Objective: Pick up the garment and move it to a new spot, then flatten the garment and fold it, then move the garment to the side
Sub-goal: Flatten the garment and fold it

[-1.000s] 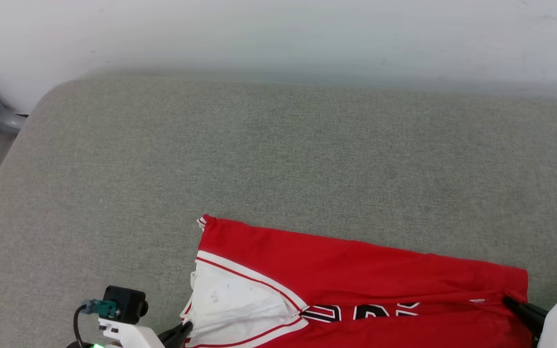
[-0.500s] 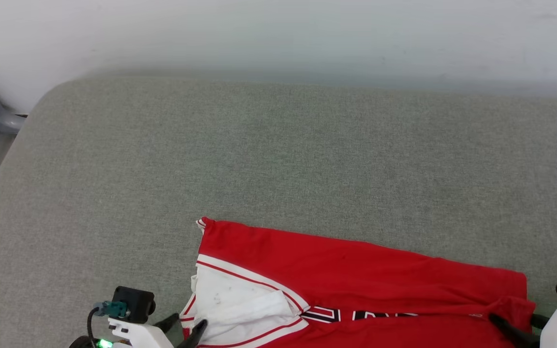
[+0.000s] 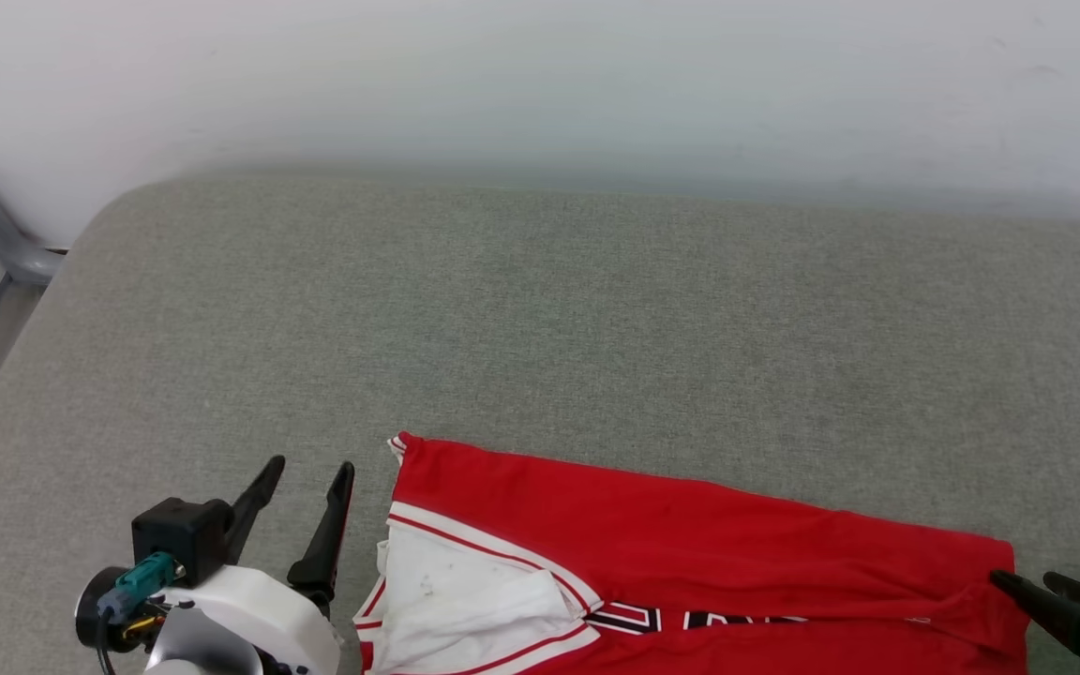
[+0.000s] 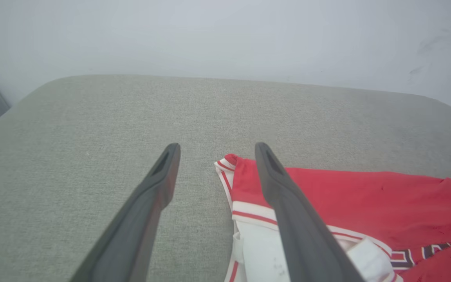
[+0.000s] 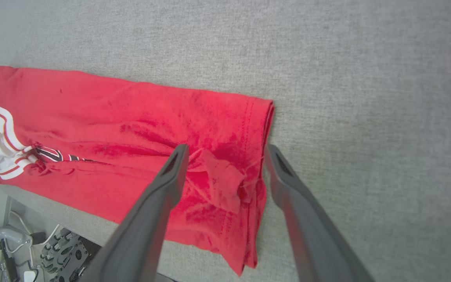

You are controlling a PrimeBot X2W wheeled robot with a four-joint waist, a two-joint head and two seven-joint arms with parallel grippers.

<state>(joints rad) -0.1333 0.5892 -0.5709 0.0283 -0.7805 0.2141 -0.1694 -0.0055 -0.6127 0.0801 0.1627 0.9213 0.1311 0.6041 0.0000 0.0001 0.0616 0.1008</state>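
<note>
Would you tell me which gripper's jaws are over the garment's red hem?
The right gripper: its jaws straddle the garment at its red hem; the left gripper stands beside the white sleeve.

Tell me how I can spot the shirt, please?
Find the big grey padded surface by the white wall. At its near edge lies a red shirt. It is the one bright thing there, with a white sleeve panel edged in red-and-white stripes.
</note>
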